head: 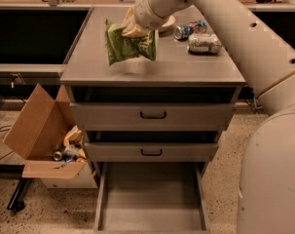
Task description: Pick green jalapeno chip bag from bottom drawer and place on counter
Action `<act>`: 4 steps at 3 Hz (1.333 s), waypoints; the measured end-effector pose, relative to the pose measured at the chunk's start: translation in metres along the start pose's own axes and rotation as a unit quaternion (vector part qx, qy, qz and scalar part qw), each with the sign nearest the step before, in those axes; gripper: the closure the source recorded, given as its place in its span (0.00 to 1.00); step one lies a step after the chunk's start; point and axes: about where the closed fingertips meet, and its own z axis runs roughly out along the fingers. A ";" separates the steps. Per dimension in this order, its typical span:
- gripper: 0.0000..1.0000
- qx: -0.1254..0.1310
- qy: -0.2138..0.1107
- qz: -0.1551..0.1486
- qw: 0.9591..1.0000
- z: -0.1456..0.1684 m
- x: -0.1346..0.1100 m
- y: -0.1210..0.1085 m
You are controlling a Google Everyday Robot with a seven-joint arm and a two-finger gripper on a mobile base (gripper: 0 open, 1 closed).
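The green jalapeno chip bag (129,47) hangs from my gripper (132,29), which is shut on the bag's top edge. The bag is held a little above the grey counter (152,69), over its left middle part. My arm reaches in from the upper right. The bottom drawer (151,199) is pulled open below, and its grey floor is bare.
A blue can (188,29) and a whitish-green can (204,43) lie on the counter's far right. Two shallower drawers (153,115) with black handles sit above the open one. An open cardboard box (42,135) with trash stands on the floor at left.
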 end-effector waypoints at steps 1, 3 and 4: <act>1.00 0.001 0.003 0.006 1.000 0.001 0.002 -0.002; 1.00 -0.012 0.055 0.071 0.996 0.028 0.037 -0.023; 1.00 -0.013 0.075 0.107 0.991 0.038 0.054 -0.039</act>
